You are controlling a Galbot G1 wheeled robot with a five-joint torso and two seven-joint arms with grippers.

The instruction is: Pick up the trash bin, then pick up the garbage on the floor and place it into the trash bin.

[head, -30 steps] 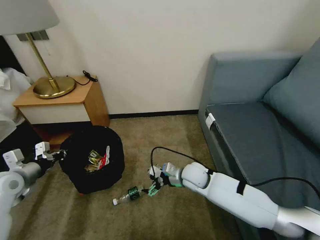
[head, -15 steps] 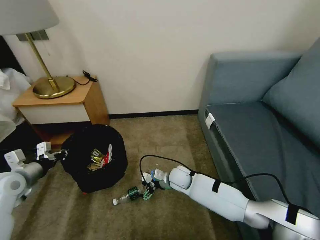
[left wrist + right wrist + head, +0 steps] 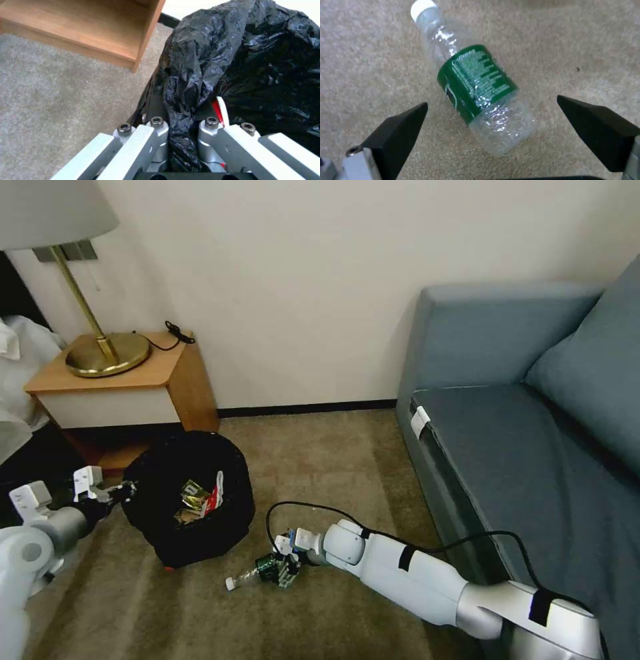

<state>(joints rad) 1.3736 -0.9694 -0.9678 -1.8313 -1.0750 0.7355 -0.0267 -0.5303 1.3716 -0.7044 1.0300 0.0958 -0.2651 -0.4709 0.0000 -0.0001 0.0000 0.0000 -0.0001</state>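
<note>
A: Reaching down low now, the right gripper (image 3: 285, 570) has come across the carpet (image 3: 333, 467) toward the bottle (image 3: 257, 573). A second ago it sat back off the bottle's base; now its fingers straddle the base end.

B: Closed on it?

A: No. In the right wrist view the two black fingertips (image 3: 400, 125) stand wide apart, one on each side of the clear lower body, with carpet showing between each tip and the plastic. It holds nothing.

B: Where does the bottle lie?

A: Flat on its side on the carpet, at about five o'clock from the bin (image 3: 190, 500) and just beside it, with the white cap pointing away from the gripper and the green label around the middle.

B: And the bin?

A: The left gripper (image 3: 113, 491) is at the bin's nine o'clock edge. The left wrist view shows its fingers pinched tight on a fold of the black bag (image 3: 240, 55) at the rim. The gold wrapper (image 3: 193, 490) and the red-and-white packet (image 3: 212, 499) lie inside.

B: So what does that mean?

A: I'd say the bottle is the last piece left on the floor, and the arm is still finishing its approach; squeezing comes next, before lifting.
</note>
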